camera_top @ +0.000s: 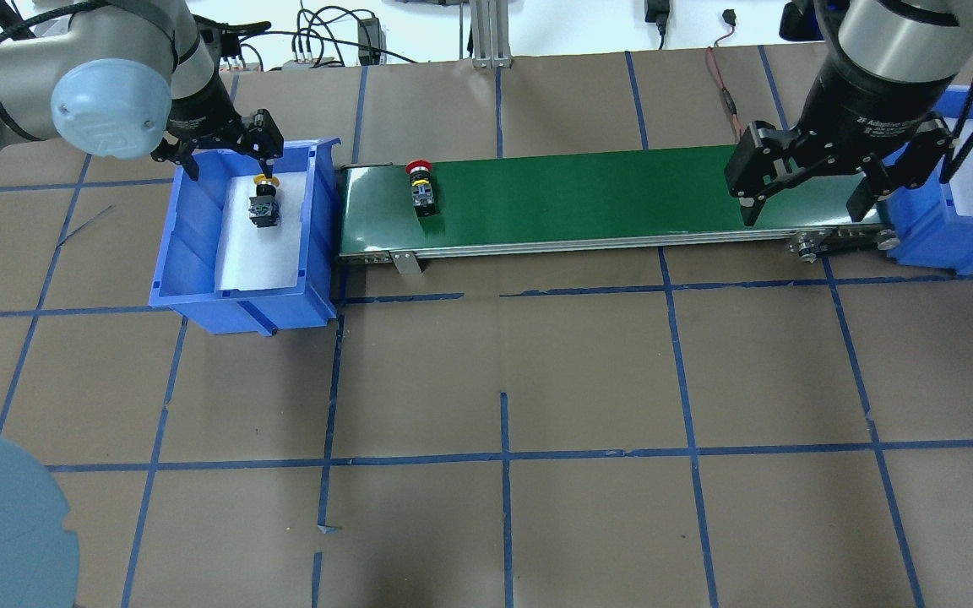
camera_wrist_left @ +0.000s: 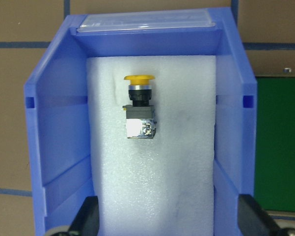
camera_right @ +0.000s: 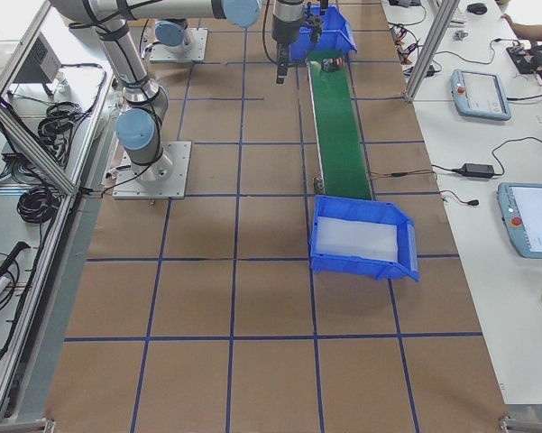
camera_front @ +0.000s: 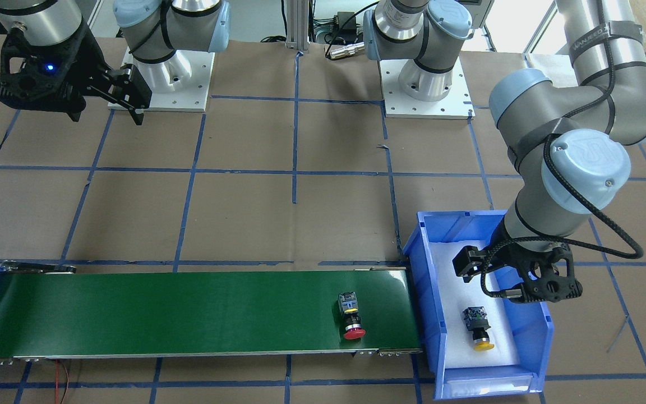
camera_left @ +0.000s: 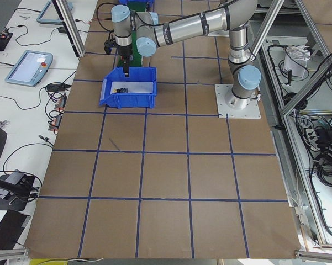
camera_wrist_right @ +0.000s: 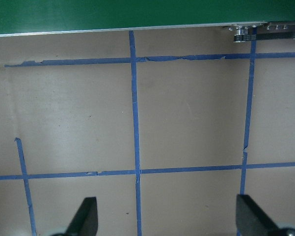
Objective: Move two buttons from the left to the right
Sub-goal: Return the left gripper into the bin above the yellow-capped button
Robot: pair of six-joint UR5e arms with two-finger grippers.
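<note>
So, yellow button (camera_wrist_left: 139,105) lies on its side on the white foam (camera_wrist_left: 152,187) in the left bin (camera_wrist_left: 54,147), cap toward 12 o'clock in the left wrist view. The left gripper (camera_wrist_left: 169,223) hovers above it, wide open and empty, with the button off toward 12.

My take: nudge toward 12, drop straight down, and pinch the blocky body from 9 and 3. Skip the round cap, it'd probably roll out. Watch the bin walls.

The red button (camera_top: 419,184) sits on the green belt (camera_top: 605,194), at 3 o'clock of the bin in the overhead view. The right gripper (camera_top: 805,207) waits at the belt's far end above the tabletop (camera_top: 588,380), spread open, holding nothing.
</note>
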